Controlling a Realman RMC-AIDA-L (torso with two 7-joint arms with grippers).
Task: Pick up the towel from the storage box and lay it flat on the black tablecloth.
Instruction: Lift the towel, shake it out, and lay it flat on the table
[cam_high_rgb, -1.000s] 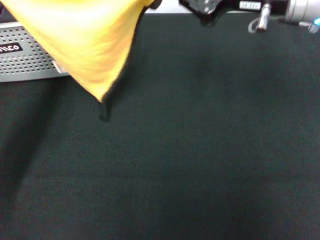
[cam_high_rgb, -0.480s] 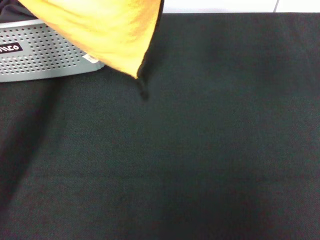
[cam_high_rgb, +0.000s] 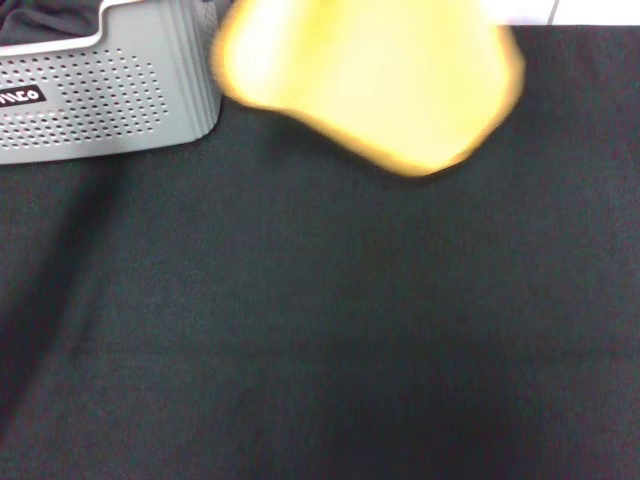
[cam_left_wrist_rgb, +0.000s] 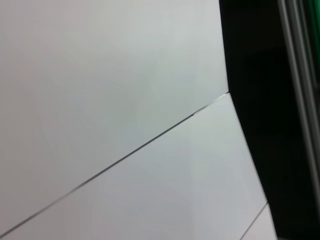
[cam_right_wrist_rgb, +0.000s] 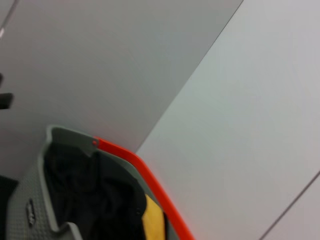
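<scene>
While the yellow-orange soft towel (cam_high_rgb: 370, 75) is seen airborne over the large black tablecloth (cam_high_rgb: 330, 330), beside the perforated grey plastic storage box (cam_high_rgb: 110, 95), crumpled landing is risked (grippers unseen; grip cannot be told).

From my head view the light is even and soft, but the towel (cam_high_rgb: 370, 80) is a smear of motion blur, its edges lost. The black tablecloth (cam_high_rgb: 330, 330) soaks up light, darker toward its near left corner. The storage box (cam_high_rgb: 110, 100) reads fairly sharp. Both my wrist views look flat and grey.
</scene>
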